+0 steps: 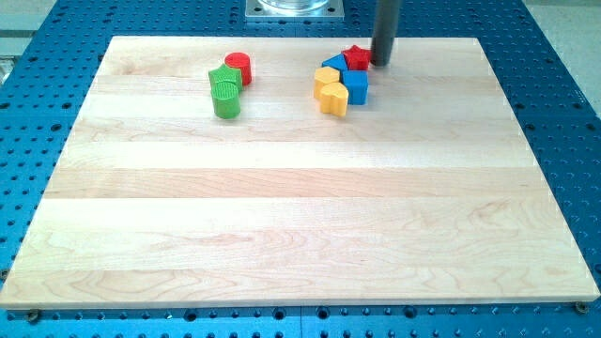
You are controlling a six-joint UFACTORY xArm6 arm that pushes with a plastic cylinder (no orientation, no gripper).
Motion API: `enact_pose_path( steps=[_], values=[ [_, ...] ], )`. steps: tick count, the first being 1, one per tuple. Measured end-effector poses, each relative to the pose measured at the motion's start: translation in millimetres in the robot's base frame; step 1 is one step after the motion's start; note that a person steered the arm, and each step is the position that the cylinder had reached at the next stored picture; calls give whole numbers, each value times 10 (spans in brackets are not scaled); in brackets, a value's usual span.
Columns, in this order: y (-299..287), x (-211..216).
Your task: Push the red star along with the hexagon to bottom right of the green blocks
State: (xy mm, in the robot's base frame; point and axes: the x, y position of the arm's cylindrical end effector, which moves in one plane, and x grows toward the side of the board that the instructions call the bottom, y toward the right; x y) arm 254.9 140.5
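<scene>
The red star (356, 58) lies near the top edge of the wooden board (300, 207), at the top of a tight cluster. My tip (380, 63) is just to the right of the red star, touching it or nearly so. A red block (238, 68), round or hexagonal, lies at the upper left. Directly below and to its left are two green blocks, a star-like one (222, 77) and a round one (226, 99), both touching each other. The red star is far to the right of the green blocks.
The cluster under the red star holds a blue triangle-like block (333, 64), a blue block (356, 87), and two yellow blocks (325, 77) (333, 99). A blue perforated table (554, 84) surrounds the board. A metal mount (293, 7) sits at the top.
</scene>
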Motion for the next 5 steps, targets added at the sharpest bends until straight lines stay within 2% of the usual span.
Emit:
enact_pose_path(
  steps=[1,2,3,5],
  values=[
    [-72,-128],
    [-314,88],
    [-313,345],
    [-872,342]
  ],
)
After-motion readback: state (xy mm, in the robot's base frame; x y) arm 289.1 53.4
